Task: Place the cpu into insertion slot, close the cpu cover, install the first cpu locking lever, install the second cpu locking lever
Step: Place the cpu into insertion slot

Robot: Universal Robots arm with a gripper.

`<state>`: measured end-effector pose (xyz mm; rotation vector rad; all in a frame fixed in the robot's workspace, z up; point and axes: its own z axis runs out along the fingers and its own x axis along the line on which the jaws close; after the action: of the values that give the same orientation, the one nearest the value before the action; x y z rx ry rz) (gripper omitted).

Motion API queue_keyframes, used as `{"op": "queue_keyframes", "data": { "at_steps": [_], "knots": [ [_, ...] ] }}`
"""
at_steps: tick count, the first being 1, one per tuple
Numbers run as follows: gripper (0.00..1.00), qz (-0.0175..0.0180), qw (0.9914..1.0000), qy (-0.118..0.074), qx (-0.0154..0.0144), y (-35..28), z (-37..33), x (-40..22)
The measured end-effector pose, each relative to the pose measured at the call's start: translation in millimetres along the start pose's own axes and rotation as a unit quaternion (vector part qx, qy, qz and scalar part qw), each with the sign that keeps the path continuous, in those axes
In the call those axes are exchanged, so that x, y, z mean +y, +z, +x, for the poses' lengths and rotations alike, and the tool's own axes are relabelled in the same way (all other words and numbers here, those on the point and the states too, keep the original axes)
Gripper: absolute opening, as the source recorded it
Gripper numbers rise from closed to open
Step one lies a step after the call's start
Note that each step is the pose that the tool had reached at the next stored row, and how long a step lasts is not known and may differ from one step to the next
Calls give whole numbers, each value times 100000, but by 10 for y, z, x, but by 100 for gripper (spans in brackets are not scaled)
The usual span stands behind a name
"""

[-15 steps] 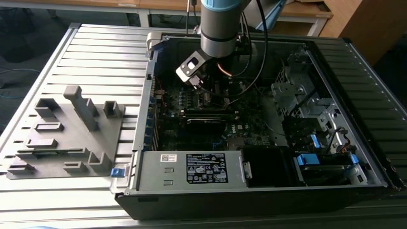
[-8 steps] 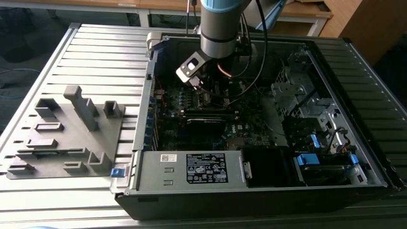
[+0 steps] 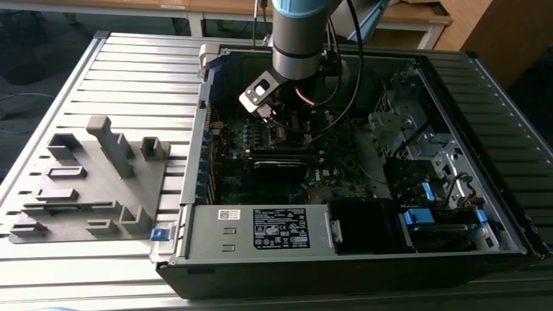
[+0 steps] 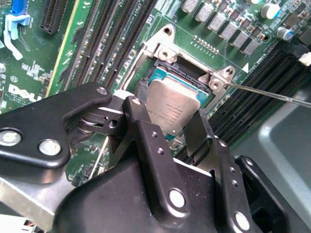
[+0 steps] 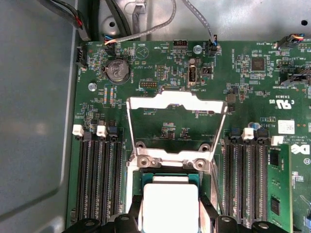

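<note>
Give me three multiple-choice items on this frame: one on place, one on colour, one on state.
1. Where is the cpu?
A) outside the case
B) held in the gripper at the socket
C) under a closed cover
2. What colour is the board?
A) green
B) red
C) white
3. How is the cover?
A) closed
B) swung open
C) taken out of the case
Answers: 1 B, the fingers flank the chip in both wrist views; 2 A, it is green throughout the first wrist view; 3 B, its frame is swung back off the socket.
</note>
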<state>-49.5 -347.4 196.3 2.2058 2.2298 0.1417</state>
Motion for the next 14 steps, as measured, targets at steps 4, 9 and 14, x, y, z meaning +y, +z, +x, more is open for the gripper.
{"op": "queue_keyframes", "data": {
  "at_steps": [4,9,14],
  "knots": [
    [54,2,100000,-10,-1,0,12,0],
    [54,3,100000,-6,-12,14,13,-1],
    [54,-7,100000,19,-20,15,13,-10]
  ]
}}
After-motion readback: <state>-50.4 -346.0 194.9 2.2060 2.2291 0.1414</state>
